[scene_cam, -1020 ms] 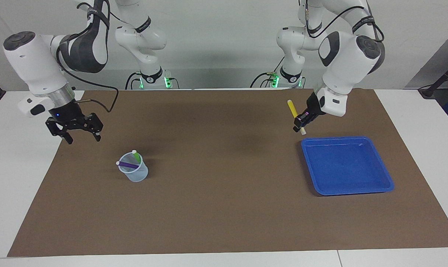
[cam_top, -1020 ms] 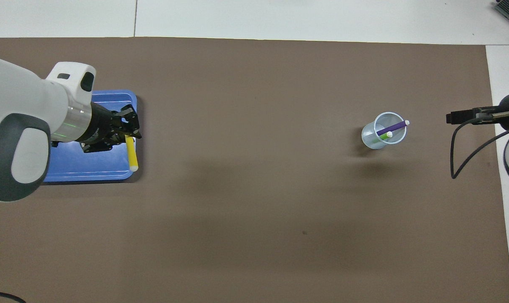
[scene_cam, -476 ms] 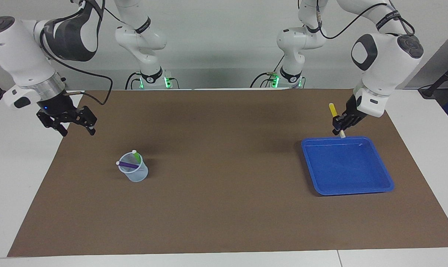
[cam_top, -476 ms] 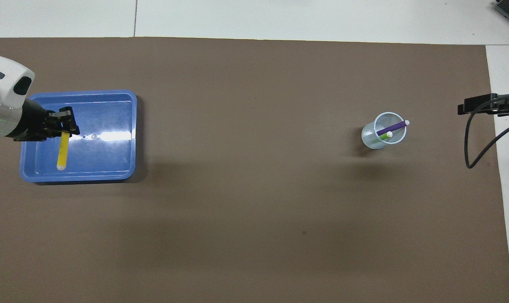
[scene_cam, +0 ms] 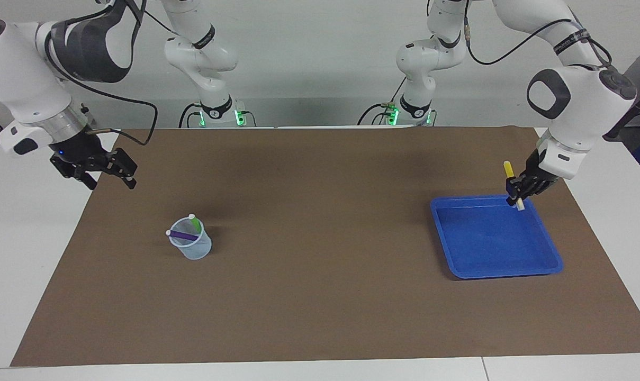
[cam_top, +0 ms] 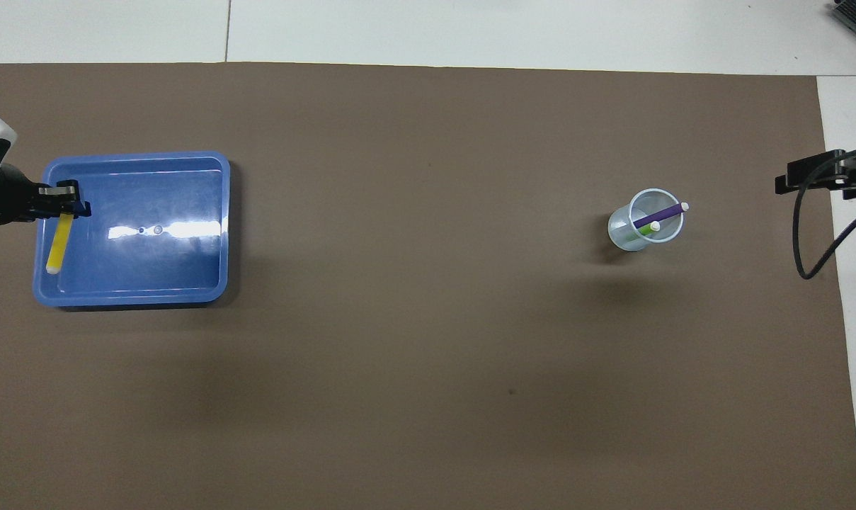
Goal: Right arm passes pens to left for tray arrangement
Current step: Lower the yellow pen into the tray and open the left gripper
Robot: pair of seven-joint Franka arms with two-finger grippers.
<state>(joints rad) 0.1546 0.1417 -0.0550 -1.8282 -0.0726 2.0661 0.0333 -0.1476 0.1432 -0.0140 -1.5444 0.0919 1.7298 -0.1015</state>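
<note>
My left gripper (scene_cam: 515, 197) is shut on the yellow pen (scene_cam: 508, 168) and holds it nearly level in the air. It hangs over the edge of the blue tray (scene_cam: 489, 243) that lies toward the left arm's end of the table. In the overhead view the yellow pen (cam_top: 59, 244) lies over that same edge of the tray (cam_top: 151, 262). The purple pen (scene_cam: 183, 235) and the green pen (scene_cam: 195, 224) stand in a clear cup (scene_cam: 194, 248). My right gripper (scene_cam: 111, 182) hangs open and holds nothing, over the mat's edge at the right arm's end.
A brown mat (scene_cam: 320, 275) covers most of the white table. The cup (cam_top: 643, 228) with the purple pen (cam_top: 658, 214) and green pen (cam_top: 647, 229) stands alone on the mat. A black cable (scene_cam: 140, 127) loops from the right wrist.
The left gripper carried the yellow pen across the tray toward the left arm's end of the table. The right gripper rose a little.
</note>
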